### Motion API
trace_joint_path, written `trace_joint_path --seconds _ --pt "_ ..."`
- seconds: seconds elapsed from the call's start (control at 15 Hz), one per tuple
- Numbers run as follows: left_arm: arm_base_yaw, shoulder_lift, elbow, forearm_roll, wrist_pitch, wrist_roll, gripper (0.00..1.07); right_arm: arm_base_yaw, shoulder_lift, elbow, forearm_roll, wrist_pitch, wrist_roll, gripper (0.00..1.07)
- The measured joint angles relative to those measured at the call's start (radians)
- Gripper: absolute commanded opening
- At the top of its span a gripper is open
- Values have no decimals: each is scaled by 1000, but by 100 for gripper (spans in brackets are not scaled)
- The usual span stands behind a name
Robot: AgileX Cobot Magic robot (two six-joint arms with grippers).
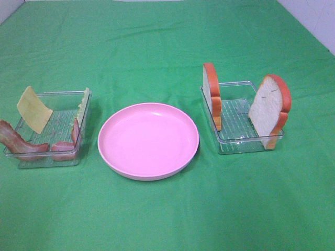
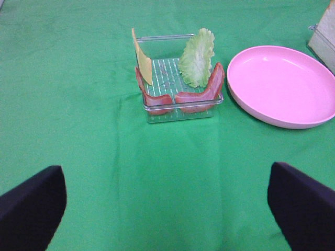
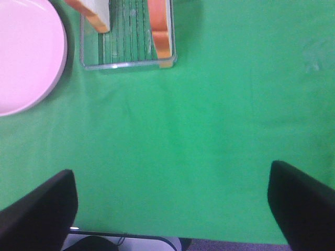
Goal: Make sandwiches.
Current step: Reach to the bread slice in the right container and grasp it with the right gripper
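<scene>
1. Tabletop (image 1: 157, 47) under green cloth fills the whole exterior high view.
2. Round pink plate (image 1: 148, 140) sits at frame centre, a bit below the middle. It is between two clear ridged trays, near both and touching neither.
3. Left tray (image 1: 47, 161), middle left of the frame, holds the sandwich fillings.
4. Yellow cheese square (image 1: 34, 110) leans tilted at that tray's left side, its top above the rim.
5. Pale green lettuce leaf (image 1: 84, 102) stands on edge against the tray's right wall, the side nearest the plate.
6. Left bacon strip (image 1: 15, 140) runs along the tray's front left, with its end over the left rim.
7. Right bacon strip (image 1: 67, 145) curls up in the front right corner, below the lettuce.
8. Right tray (image 1: 246, 145), middle right of the frame, holds the bread.
9. Left bread slice (image 1: 211, 94) stands upright at that tray's left wall, seen almost edge-on.
10. Right bread slice (image 1: 269, 110) stands at the right wall, leaning slightly, white face to the camera, orange-brown crust.
11. The two slices are apart; all sandwich parts are separate and unstacked.
12. Left end effector (image 2: 167, 209) is wide open and grips nothing. Its dark fingers (image 2: 31, 209) are far apart with only green cloth between them.
13. Right end effector (image 3: 167, 209) is also wide open and grips nothing, over bare cloth.
</scene>
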Motion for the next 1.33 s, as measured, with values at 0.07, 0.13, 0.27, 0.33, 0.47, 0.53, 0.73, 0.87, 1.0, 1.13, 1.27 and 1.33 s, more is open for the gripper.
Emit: trace_joint_path --seconds 0.07,0.13,0.27,0.33,0.47,0.53,0.73,0.87,1.0,1.13,1.27,1.33 --pt "0 0 0 0 0 0 98 0 133 -114 1 6 0 93" --pt "0 0 0 0 0 0 98 0 255 -229 1 7 0 93" --pt "0 0 0 0 0 0 98 0 545 -545 1 57 0 93" --pt "0 0 0 0 0 0 98 0 590 -597 1 75 -1 93" --pt "0 0 0 0 0 0 98 0 734 -773 1 93 -2 93" --pt "0 0 0 0 0 0 98 0 787 -841 11 93 0 93" --pt "0 0 0 0 0 0 98 96 946 -1005 72 96 41 93" --pt "0 0 0 0 0 0 98 167 998 -1038 57 96 74 93" --pt "0 0 0 0 0 0 98 229 1059 -1058 53 97 110 93" --pt "0 0 0 0 0 0 98 258 1095 -1063 53 101 130 93" --pt "0 0 0 0 0 0 98 279 1156 -1063 68 103 141 93" --pt "0 0 0 0 0 0 98 279 1176 -1063 80 103 141 93"
